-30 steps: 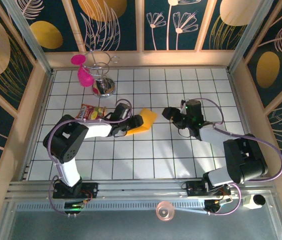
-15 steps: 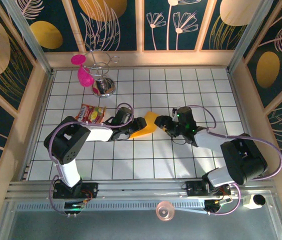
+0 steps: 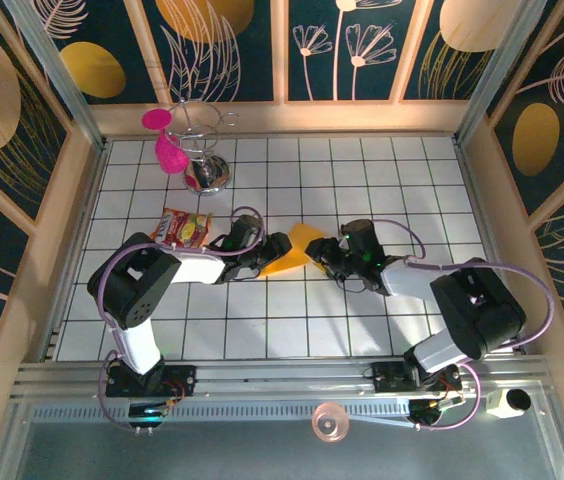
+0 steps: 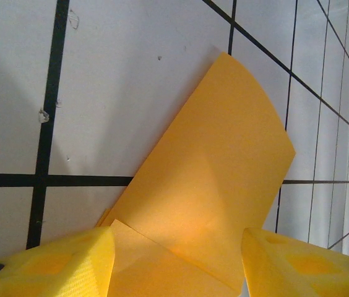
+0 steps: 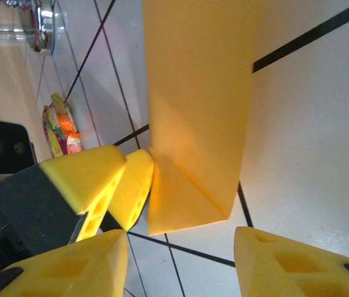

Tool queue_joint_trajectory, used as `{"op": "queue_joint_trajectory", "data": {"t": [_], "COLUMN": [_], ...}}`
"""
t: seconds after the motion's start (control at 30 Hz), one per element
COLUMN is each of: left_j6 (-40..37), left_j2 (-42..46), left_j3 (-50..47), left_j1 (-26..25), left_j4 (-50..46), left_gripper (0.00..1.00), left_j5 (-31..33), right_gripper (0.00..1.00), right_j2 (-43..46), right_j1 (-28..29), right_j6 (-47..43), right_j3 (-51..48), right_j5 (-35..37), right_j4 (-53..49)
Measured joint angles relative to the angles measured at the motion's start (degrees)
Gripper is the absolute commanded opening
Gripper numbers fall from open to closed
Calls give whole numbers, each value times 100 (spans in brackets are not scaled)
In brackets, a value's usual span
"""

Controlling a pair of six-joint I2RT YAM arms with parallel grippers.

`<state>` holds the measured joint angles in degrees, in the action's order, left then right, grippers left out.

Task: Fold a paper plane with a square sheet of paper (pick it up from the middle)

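Paper (image 3: 298, 244) between left gripper (image 4: 177, 247); right gripper (image 5: 180, 241)

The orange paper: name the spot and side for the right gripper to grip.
Best grip the orange paper at its folded corner flap, coming low from the right. That flap lies ahead between the right gripper's open fingers; the left gripper occupies the other edge.
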<state>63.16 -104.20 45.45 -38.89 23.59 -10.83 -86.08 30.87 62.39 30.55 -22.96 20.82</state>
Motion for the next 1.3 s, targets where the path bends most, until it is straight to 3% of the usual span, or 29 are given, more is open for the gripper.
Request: {"op": "queue_joint_trajectory", "data": {"t": [0.23, 0.63, 1.3], "left_j6": [129, 144, 144], "left_j2": [-2, -2, 50], "left_j3": [2, 2, 9], "left_j1": [26, 28, 24], "left_j4": [0, -2, -109], "left_gripper": [56, 56, 58], "left_j5": [-17, -28, -33], "right_gripper": [46, 31, 21], "right_j2": [-382, -769, -892], "right_j1": [184, 214, 223], "right_j6": [192, 378, 975], "right_j3": [4, 103, -59], "right_j5": [-79, -251, -284], "right_j4": [2, 483, 1397]}}
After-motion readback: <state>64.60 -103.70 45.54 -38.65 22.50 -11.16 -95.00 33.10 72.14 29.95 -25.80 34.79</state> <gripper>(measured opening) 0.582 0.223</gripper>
